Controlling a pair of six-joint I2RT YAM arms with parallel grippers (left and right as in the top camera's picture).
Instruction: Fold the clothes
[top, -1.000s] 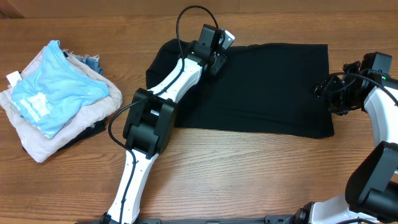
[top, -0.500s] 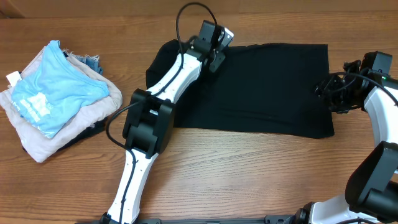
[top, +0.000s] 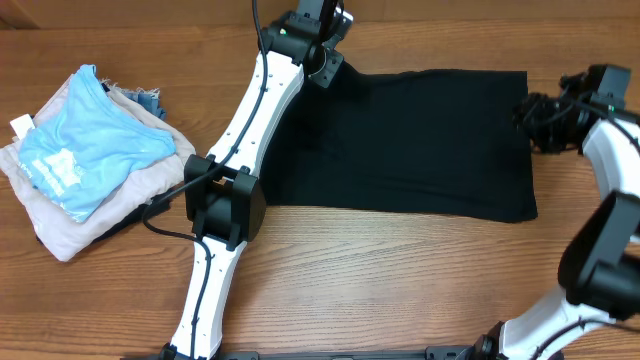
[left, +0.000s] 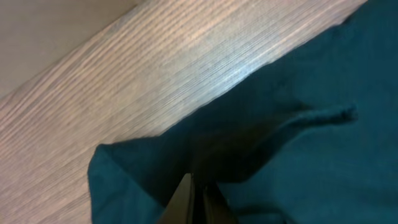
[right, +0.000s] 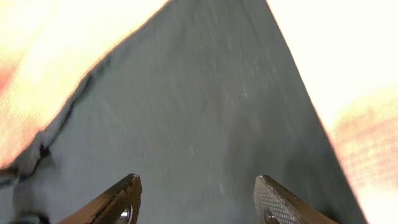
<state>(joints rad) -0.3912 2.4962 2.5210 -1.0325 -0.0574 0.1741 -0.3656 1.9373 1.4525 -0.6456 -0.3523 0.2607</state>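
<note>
No word, number or brand is coming through legibly in any of the views. At the left of the overhead frame, the light blue garment (top: 95, 140) is carrying a patch of white print (top: 58, 172), but its characters are showing too small and blurred to make out. Just beyond that garment's upper left edge a small white tag (top: 20, 125) is sticking out, and it is appearing too tiny to tell whether it bears any writing.
</note>
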